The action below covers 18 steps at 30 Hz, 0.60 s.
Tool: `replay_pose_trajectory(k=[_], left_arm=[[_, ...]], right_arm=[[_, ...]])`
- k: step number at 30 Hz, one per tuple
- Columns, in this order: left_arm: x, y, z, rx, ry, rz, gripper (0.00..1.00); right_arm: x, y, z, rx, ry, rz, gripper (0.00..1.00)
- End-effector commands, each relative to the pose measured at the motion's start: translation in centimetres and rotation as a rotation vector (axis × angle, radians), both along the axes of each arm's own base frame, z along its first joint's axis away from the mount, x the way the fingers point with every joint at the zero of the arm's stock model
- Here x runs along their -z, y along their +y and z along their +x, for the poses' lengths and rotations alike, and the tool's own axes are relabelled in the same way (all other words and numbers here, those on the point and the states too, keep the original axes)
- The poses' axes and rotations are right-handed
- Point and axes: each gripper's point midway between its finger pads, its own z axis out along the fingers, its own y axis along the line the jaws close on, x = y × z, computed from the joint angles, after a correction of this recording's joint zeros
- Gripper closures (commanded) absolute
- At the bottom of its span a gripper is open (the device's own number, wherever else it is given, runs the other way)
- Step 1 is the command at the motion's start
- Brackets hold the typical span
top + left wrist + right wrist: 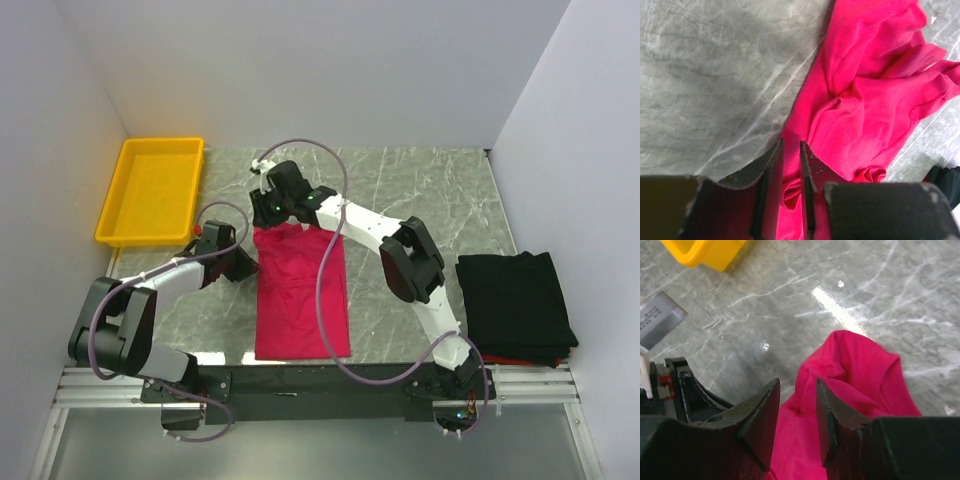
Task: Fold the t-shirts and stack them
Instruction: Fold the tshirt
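Note:
The crimson-pink t-shirt [300, 295] lies folded into a long strip at the table's middle, with its far end rumpled [875, 100]. My left gripper [245, 262] is at the strip's left edge. Its jaws [791, 143] stand narrow, with a bunched fold of the pink cloth showing between them but not yet pinched. My right gripper [272, 208] hangs over the strip's far left corner. It [797, 382] is open, with the pink cloth [860, 375] below and beyond its fingertips and nothing gripped. The black t-shirt [515, 300] lies folded at the right, away from both grippers.
A yellow tray [112, 205] stands at the back left, and its corner [705, 252] shows in the right wrist view. Grey walls close the table on the left, back and right. The right arm's cable loops across the pink shirt [325, 290].

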Motion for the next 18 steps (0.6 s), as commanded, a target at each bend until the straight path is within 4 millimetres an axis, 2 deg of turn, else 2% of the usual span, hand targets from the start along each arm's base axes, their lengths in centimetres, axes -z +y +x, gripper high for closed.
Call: replay_pose_trajectory(k=[1,7,18], left_arm=[[-0.2,0.3,0.9,0.014,-0.043,0.027,0.75],[0.6,0.2,0.9,0.022,-0.035,0.030,0.76],[2.1,0.5,0.6,0.032,-0.005,0.053,0.76]], right_arm=[[0.2,0.4,1.5,0.017,-0.046,-0.023,0.58],[2.1,0.1,2.1,0.051,-0.046,-0.064,0.57],[2.6,0.4,1.8,0.041,-0.031,-0.048,0.58]])
